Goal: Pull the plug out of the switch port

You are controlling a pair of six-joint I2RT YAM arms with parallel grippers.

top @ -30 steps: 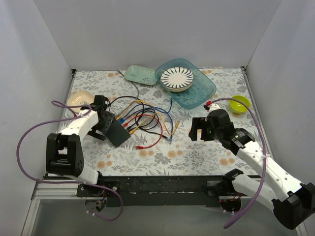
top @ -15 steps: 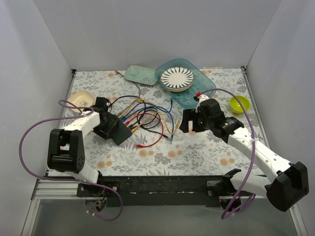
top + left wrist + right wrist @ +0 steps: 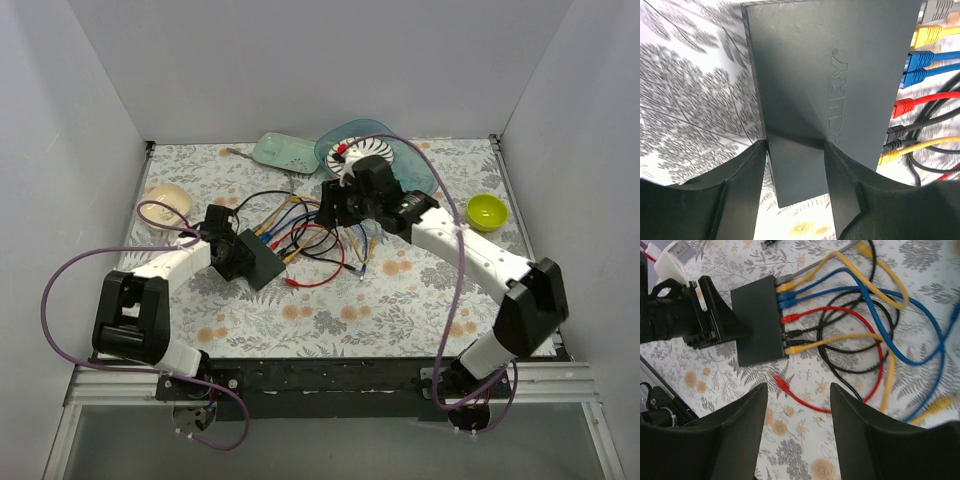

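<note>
The switch (image 3: 258,262) is a flat black box lying left of centre on the floral table. My left gripper (image 3: 232,258) is at its near-left corner. In the left wrist view the switch (image 3: 820,75) fills the frame, and my left gripper (image 3: 795,150) has one finger at its left edge and the other over its top. Several plugs sit in its ports: yellow, blue, a red plug (image 3: 790,318), black, and yellow. My right gripper (image 3: 335,212) hovers over the cable tangle to the switch's right. In its own view my right gripper (image 3: 799,390) is open with nothing in it, and the switch (image 3: 760,322) lies ahead.
A loose red plug (image 3: 781,384) lies on the table under the right jaws. A teal tray (image 3: 415,185) with a striped plate (image 3: 352,155) stands behind the right arm. A pale green dish (image 3: 285,150), a lime bowl (image 3: 487,211) and a cream bowl (image 3: 163,200) ring the area.
My right arm swung from the near right to above the cables, its jaws narrowing. My left gripper partly closed at the switch's corner, and the switch shifted slightly to the right.
</note>
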